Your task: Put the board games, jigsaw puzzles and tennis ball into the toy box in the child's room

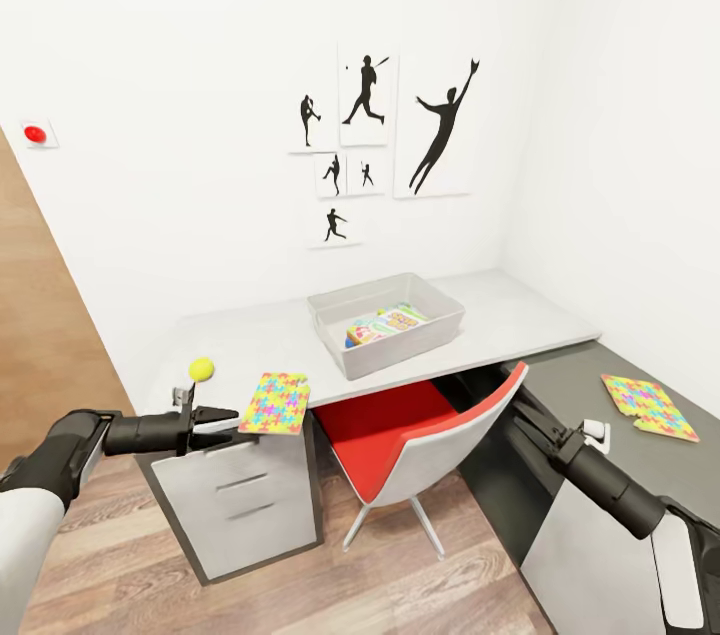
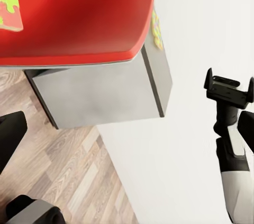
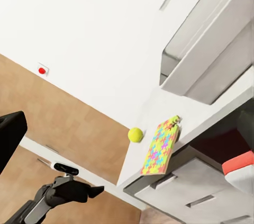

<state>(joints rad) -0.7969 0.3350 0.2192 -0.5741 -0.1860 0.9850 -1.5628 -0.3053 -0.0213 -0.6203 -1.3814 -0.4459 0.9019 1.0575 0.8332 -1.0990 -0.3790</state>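
puzzles: 2 (image 1: 275,403) (image 1: 649,407) | ball: 1 (image 1: 201,369) | bin: 1 (image 1: 330,317) | game boxes in bin: 2 (image 1: 404,317) (image 1: 366,329) | chair: 1 (image 1: 380,425) | wall pictures: 6 (image 1: 440,125) | red button: 1 (image 1: 35,133)

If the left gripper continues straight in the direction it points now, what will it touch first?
Most likely the thin multicoloured jigsaw puzzle square lying at the front edge of the pale grey table. The left gripper points at its near edge, seemingly at about its height, though depth is unclear; it might slip just under it.
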